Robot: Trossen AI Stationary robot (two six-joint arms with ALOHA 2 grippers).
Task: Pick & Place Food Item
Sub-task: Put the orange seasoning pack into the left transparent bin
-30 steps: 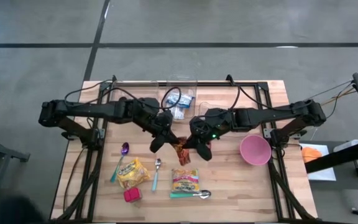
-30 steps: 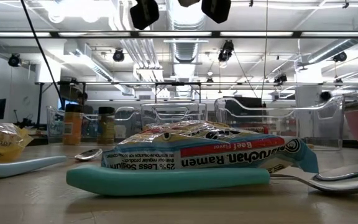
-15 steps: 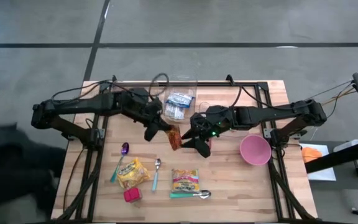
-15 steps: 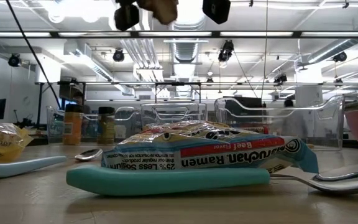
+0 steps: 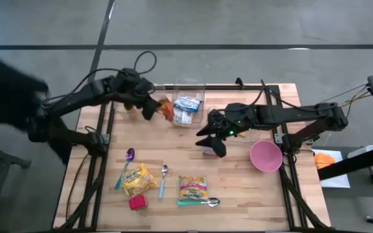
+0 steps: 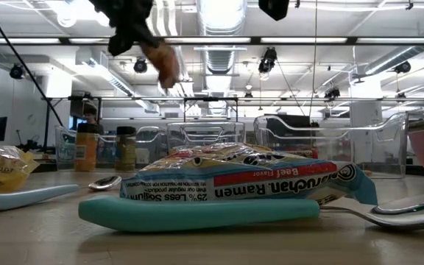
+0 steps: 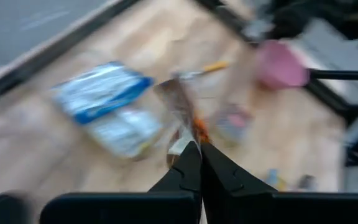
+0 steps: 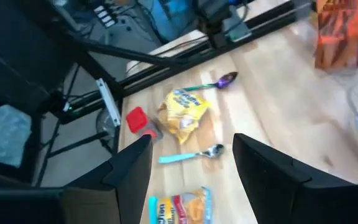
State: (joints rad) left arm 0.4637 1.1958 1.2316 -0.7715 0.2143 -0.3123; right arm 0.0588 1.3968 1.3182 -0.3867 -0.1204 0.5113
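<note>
Snack packet [image 5: 165, 109] pinched in left claw [image 5: 155, 107].

The food item is a small orange-brown snack packet [image 5: 164, 109] – it hangs in the air, clamped at its edge by the left gripper [image 5: 153, 109], just beside the clear container [image 5: 188, 84] at the table's far edge.

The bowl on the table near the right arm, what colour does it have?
The bowl is pink. The high view shows it best.
</note>
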